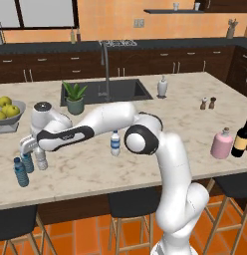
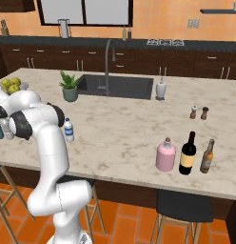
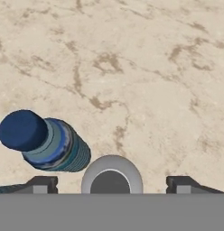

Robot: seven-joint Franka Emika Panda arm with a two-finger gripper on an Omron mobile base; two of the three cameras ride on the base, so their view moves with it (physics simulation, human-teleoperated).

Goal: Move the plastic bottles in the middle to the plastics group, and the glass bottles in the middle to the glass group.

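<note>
At the left end of the marble counter (image 1: 160, 124), near the front edge: gripper (image 1: 27, 148) pointing straight down, fingers wide apart, holding nothing. Right under it, the plain grey-clear bottle (image 1: 42, 158), standing up straight, cap up, long side going up and down. Seen from the hand camera, its round grey top (image 3: 112, 173) between the two dark fingertips (image 3: 41, 184), with a gap on each side. Just beside it on the left, two blue-capped bottles (image 1: 21, 173), both upright, caps up, one closer to the front edge than the other. Blue cap of one (image 3: 23, 131) close to the grey top from above, leaning away in that view. Further right, near the middle of the counter and well apart from those three, the white-capped bottle with the blue label (image 1: 115, 143), upright too. So two clear bottles in all, one by the blue pair and one alone. At the far right end, one pink bottle (image 2: 165, 155), squat, narrow neck up, just beside one dark wine bottle (image 2: 188, 153), tall, neck up. Next to the wine bottle, one slim brown bottle (image 2: 207, 156), also upright. Behind them, two small shakers (image 2: 199, 113) side by side. Back by the sink (image 2: 120, 86), one white soap dispenser (image 2: 160, 89) and one potted plant (image 2: 69, 87). On the far left, one bowl of green fruit (image 1: 6, 113).
</note>
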